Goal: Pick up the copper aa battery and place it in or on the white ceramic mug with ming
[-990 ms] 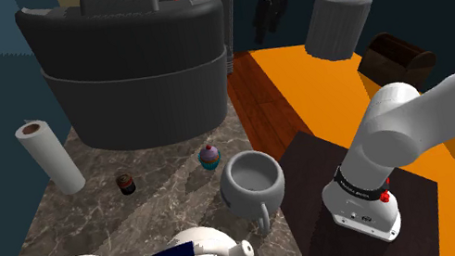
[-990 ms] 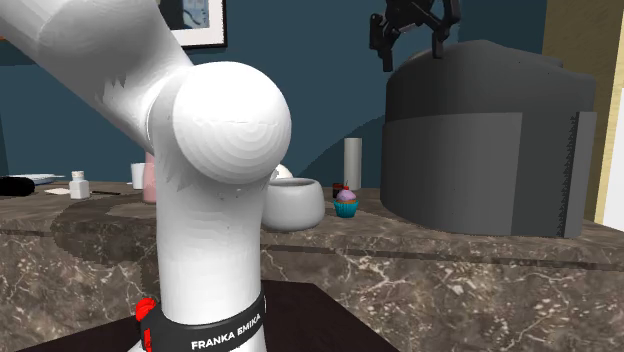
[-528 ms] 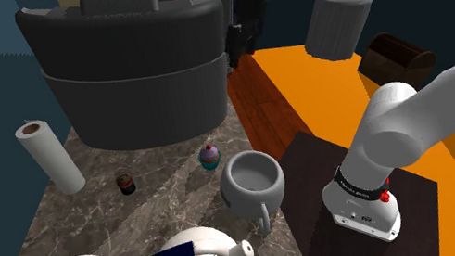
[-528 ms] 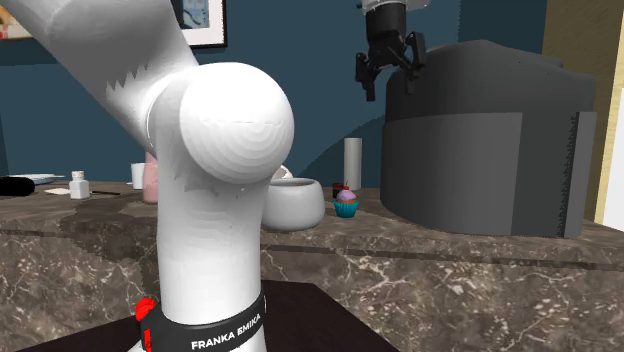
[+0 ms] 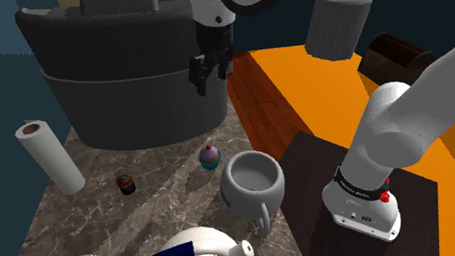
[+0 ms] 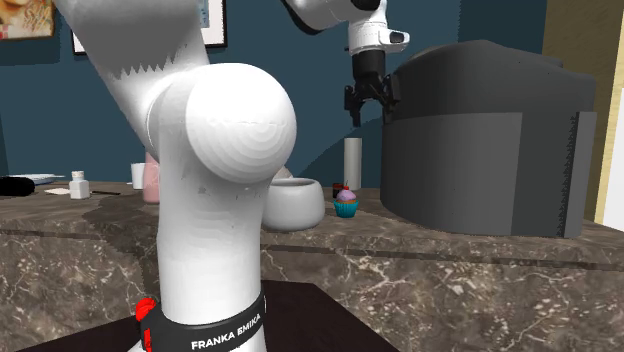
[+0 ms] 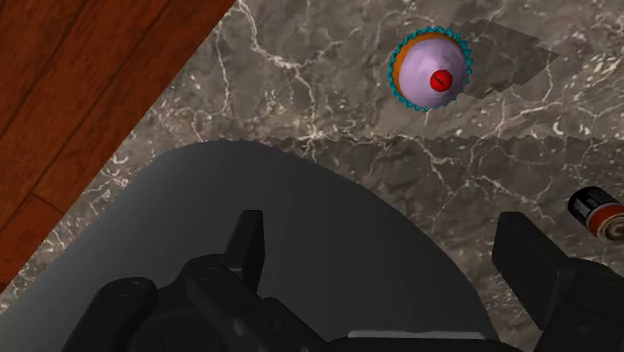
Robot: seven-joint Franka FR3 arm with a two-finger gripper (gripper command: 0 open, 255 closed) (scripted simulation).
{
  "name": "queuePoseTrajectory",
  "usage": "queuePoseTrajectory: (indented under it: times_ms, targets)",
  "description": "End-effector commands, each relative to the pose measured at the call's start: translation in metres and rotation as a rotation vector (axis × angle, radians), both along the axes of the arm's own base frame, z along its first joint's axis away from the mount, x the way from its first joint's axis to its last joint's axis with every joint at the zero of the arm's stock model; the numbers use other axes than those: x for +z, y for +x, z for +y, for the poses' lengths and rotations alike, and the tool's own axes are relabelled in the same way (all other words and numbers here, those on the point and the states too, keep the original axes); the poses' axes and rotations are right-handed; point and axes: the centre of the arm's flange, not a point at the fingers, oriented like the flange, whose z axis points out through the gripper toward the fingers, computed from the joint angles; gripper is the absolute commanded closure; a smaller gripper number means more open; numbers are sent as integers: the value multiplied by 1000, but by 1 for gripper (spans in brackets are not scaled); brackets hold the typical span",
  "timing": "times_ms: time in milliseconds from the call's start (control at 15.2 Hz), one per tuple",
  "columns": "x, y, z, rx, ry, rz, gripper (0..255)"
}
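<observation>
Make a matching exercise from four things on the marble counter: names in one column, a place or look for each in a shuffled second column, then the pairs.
Things:
1. battery
2. cupcake
3. mug
4. paper roll

Descriptions:
A. nearest the stand
B. red ball on top
C. leftmost of the four in the shoulder view
D. small and dark, between the paper roll and the cupcake

Pairs: 1-D, 2-B, 3-A, 4-C

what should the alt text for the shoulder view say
A white robot arm hangs its open black gripper by a large dark grey tub on a marble counter. Nearer sit a small dark battery, a cupcake and a pale mug.
</observation>
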Motion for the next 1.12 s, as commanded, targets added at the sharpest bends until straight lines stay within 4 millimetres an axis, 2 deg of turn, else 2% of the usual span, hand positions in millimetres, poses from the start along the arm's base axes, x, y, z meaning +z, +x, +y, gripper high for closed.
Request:
queuePoseTrajectory:
  times_ms: [0,1056]
  targets:
    - [-15,10,22,-6,1,7,0]
    - [-122,92,189,-46,2,66,0]
